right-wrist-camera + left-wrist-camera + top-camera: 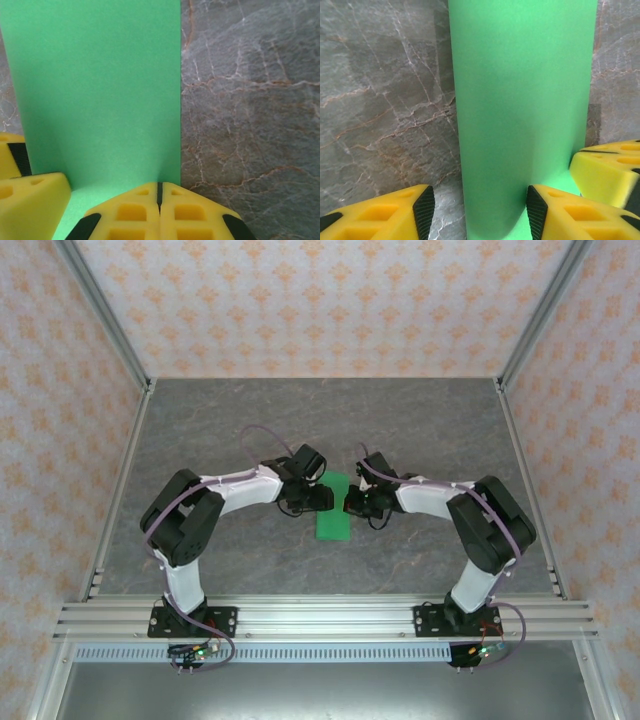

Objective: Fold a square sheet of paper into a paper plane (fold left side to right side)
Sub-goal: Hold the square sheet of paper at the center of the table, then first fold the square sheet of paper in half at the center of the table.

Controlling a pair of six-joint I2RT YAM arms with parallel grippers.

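From the arm bases at the near edge, both arms are reaching inward and meeting over the middle of the table (200,430). The left gripper (316,498) is sitting at the 9 o'clock side of the square sheet of paper (333,525), and the right gripper (352,505) at its 3 o'clock side.

Up close, the left jaws are standing roughly half open, straddling the paper's 9 o'clock edge without gripping it. One pad is over the sheet and the other is off beside it. The right fingers are pressed fully together, and their tip is bearing on the sheet by its 3 o'clock edge. Whether a layer is pinched between them I cannot tell.

The sheet is lying as a narrow doubled strip running toward 12 o'clock. Its 9 o'clock edge is looking rounded rather than sharp.

The left-to-right fold seems laid over but not creased. The next move is probably calling for the left gripper to flatten that soft edge while the right one is pinning the free edges aligned.
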